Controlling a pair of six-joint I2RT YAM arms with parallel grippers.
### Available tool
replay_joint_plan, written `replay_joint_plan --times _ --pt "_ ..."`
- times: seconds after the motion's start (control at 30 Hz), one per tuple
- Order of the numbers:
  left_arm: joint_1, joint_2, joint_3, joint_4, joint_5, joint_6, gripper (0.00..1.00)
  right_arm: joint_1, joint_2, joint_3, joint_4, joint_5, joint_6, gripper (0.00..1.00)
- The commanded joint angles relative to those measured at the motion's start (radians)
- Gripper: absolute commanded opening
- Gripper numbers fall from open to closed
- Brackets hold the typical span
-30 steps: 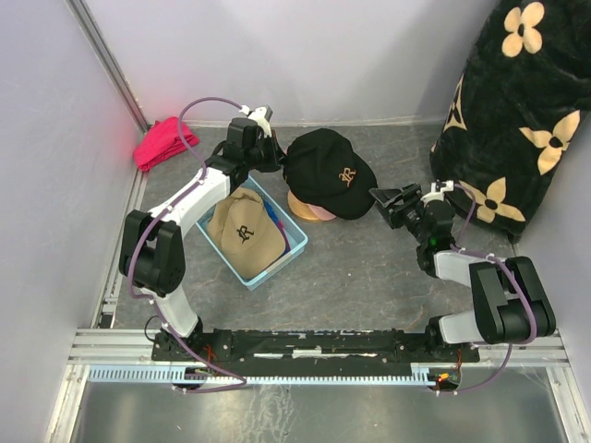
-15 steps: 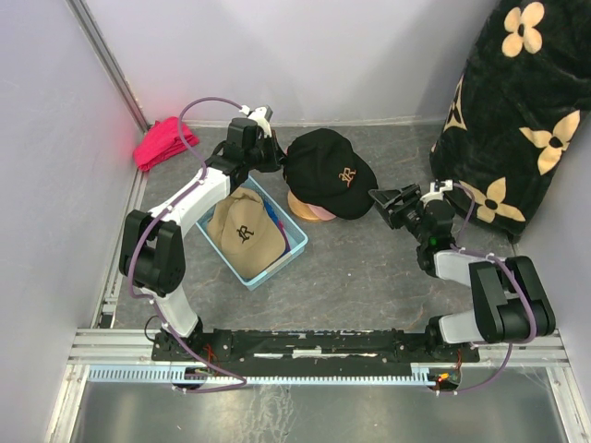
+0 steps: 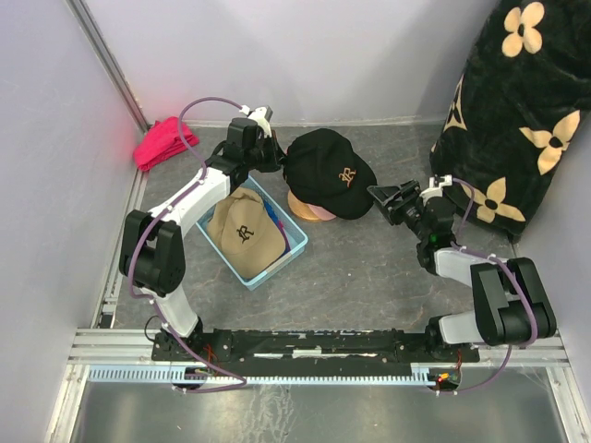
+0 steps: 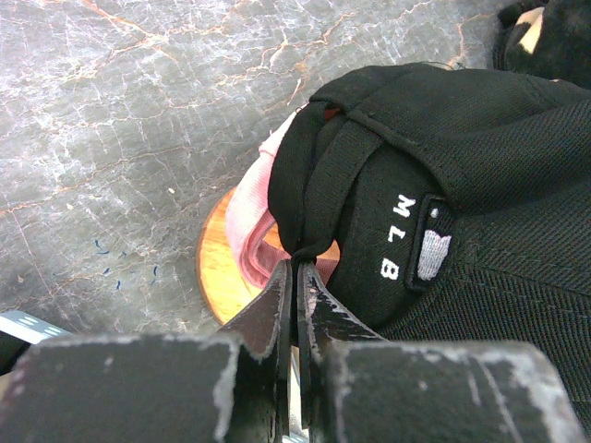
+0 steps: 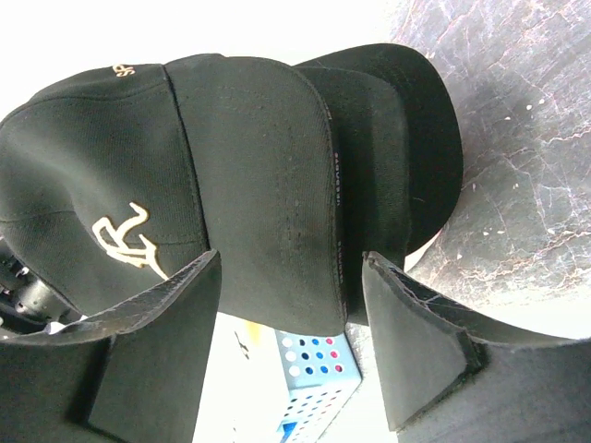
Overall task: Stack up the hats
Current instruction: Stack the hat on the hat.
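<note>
The left fingers [image 4: 275,300] are pressed together, pinching the back strap of the black cap [image 4: 443,138], which sits over a pink cap [image 4: 251,217] on the wooden stand [image 4: 214,277] near the table's [image 3: 369,268] back edge. The right fingers [image 5: 171,300] are spread wide around its brim. The tan cap [image 3: 245,233] lies in the blue bin [image 3: 295,242]

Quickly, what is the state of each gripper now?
Left gripper: closed on the back edge of the black cap.
Right gripper: open, holding nothing.
</note>
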Motion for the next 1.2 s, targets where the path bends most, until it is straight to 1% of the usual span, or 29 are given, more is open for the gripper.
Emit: replay_joint_plan --times 0.0,0.2,0.37,0.5,0.53,0.63,0.8,0.87,0.9,1.03,1.1,1.17 --pt "-0.002 0.015 0.016 -0.048 0.006 0.006 0.03 0.004 0.046 0.044 0.116 -0.027 0.006 0.69" --pt "-0.001 0.019 0.016 -0.048 0.01 0.01 0.03 0.004 0.117 0.056 0.245 -0.047 0.038 0.64" --pt "-0.003 0.02 0.018 -0.049 0.014 0.01 0.03 0.003 0.205 0.053 0.44 -0.068 0.089 0.59" --pt "-0.003 0.02 0.019 -0.049 0.019 0.01 0.03 0.003 0.337 0.044 0.632 -0.073 0.157 0.51" --pt "-0.003 0.02 0.02 -0.05 0.019 0.011 0.03 0.004 0.359 0.045 0.642 -0.073 0.171 0.49" --pt "-0.004 0.017 0.019 -0.053 0.016 0.014 0.03 0.009 0.374 0.036 0.644 -0.068 0.148 0.39" --pt "-0.004 0.019 0.02 -0.051 0.014 0.013 0.03 0.01 0.372 0.028 0.642 -0.055 0.138 0.16" --pt "-0.004 0.016 0.021 -0.051 0.009 0.012 0.03 0.01 0.389 0.032 0.642 -0.051 0.149 0.04" --pt "-0.004 0.013 0.019 -0.05 0.004 0.012 0.03 0.01 0.396 0.031 0.641 -0.047 0.153 0.02" --pt "-0.004 0.009 0.016 -0.046 -0.006 0.01 0.03 0.009 0.41 0.018 0.584 -0.029 0.157 0.02" --pt "-0.003 0.011 0.015 -0.044 -0.009 0.006 0.03 0.01 0.398 0.011 0.533 -0.015 0.148 0.02" --pt "-0.004 0.008 0.007 -0.035 -0.014 0.0 0.03 0.009 0.362 0.006 0.443 0.001 0.127 0.02"
